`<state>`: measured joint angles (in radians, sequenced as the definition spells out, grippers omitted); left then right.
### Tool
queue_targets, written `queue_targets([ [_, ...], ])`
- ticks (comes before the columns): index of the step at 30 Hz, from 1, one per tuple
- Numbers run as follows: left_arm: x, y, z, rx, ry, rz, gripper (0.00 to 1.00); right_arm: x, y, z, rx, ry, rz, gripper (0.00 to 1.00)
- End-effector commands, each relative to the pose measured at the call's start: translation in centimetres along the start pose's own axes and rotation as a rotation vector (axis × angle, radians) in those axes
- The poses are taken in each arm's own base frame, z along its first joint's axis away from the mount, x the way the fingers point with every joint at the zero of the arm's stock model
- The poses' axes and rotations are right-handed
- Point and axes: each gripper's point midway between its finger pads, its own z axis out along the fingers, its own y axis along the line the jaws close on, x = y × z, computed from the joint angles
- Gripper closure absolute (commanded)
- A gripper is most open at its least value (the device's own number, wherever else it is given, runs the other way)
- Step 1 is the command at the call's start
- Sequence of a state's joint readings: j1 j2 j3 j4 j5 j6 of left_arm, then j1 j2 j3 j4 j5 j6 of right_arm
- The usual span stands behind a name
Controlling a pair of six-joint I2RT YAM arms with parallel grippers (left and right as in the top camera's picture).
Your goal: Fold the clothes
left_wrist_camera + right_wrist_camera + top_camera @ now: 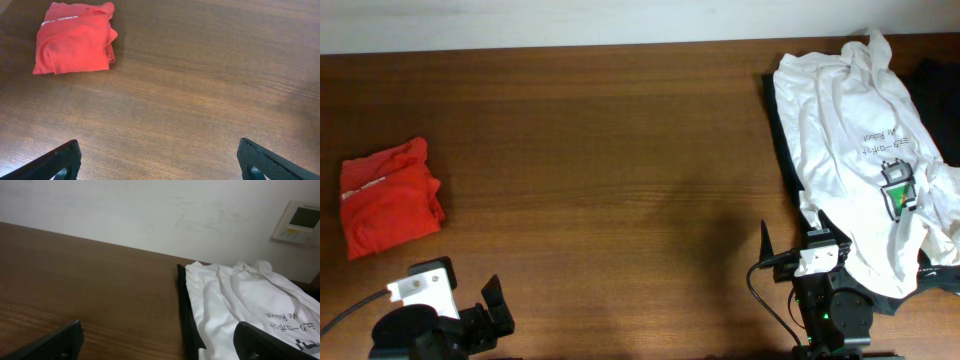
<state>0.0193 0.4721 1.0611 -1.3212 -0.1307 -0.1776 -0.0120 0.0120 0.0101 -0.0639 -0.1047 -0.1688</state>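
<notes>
The orange-red T-shirt [390, 196] lies folded into a small bundle at the table's left side; it also shows in the left wrist view [74, 37], upper left. The white tee with small print [865, 150] lies crumpled and spread at the right side, on top of a dark garment [782, 130]; both show in the right wrist view, the white tee [240, 300] and the dark edge [186, 310]. My left gripper [159, 160] is open and empty over bare table near the front edge. My right gripper [157, 340] is open and empty at the white tee's near edge.
Brown wooden table [620, 180] between the two garments. A white wall with a wall panel [298, 222] stands behind the table. A dark cloth [938, 80] lies at the far right edge.
</notes>
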Motion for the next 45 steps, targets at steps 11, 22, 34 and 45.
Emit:
queue_targets([
  [11,0.0,0.1,0.0,-0.008,-0.005,-0.01,0.01,0.3,0.0,0.0,0.003,0.006,-0.003,0.01],
  [22,-0.7,0.2,-0.1,0.0,-0.097,-0.029,0.01,0.3,0.0,0.0,0.003,0.006,-0.003,0.01],
  [34,0.3,-1.0,7.6,0.068,-0.395,-0.009,0.01,0.3,0.0,0.0,0.003,0.006,-0.003,0.01],
  [45,-2.1,-3.5,10.5,0.15,-0.696,0.145,0.01,0.3,0.0,0.0,0.003,0.006,-0.003,0.01],
])
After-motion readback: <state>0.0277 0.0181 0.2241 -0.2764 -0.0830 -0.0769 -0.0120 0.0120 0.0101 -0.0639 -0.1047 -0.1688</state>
